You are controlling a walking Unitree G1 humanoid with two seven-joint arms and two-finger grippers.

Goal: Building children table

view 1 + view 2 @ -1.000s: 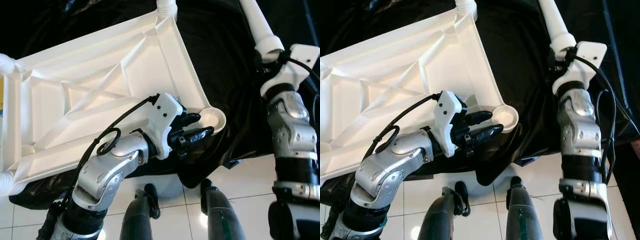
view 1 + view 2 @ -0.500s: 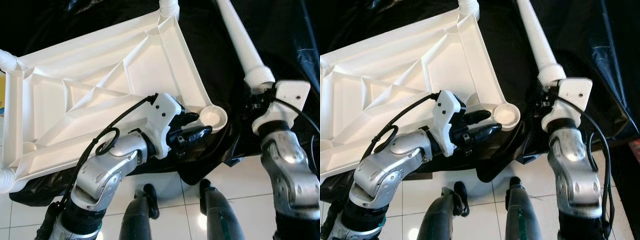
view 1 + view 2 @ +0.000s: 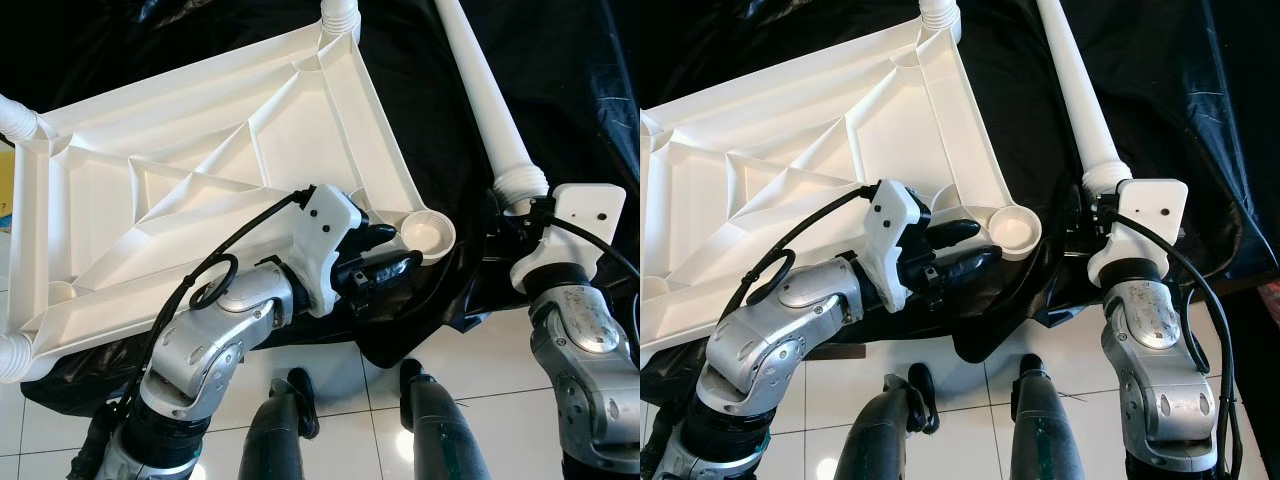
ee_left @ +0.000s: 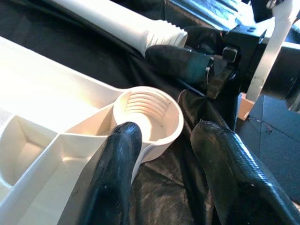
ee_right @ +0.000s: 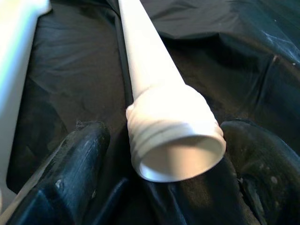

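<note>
Since a second ago the right arm has drawn back toward the robot, bringing the white table leg (image 3: 487, 110) down so its threaded end now sits just right of the empty corner socket (image 3: 430, 232). Nearest, the left tool (image 3: 385, 255) rests at the near right corner of the upturned white tabletop (image 3: 200, 190), which lies on a black sheet (image 3: 440, 90); its fingers are spread, one touching the socket's wall, the other over the sheet, gripping nothing. Right of it, the right tool (image 5: 154, 164) is open around the leg's threaded end. The leg's long axis runs from there away to the far side, so its thread faces the robot, not down into the socket; it likely needs tipping upright. The left wrist view shows the socket's inner thread (image 4: 146, 104); the right wrist view shows the leg's hollow end. Farther off, legs already stand in other corners
</note>
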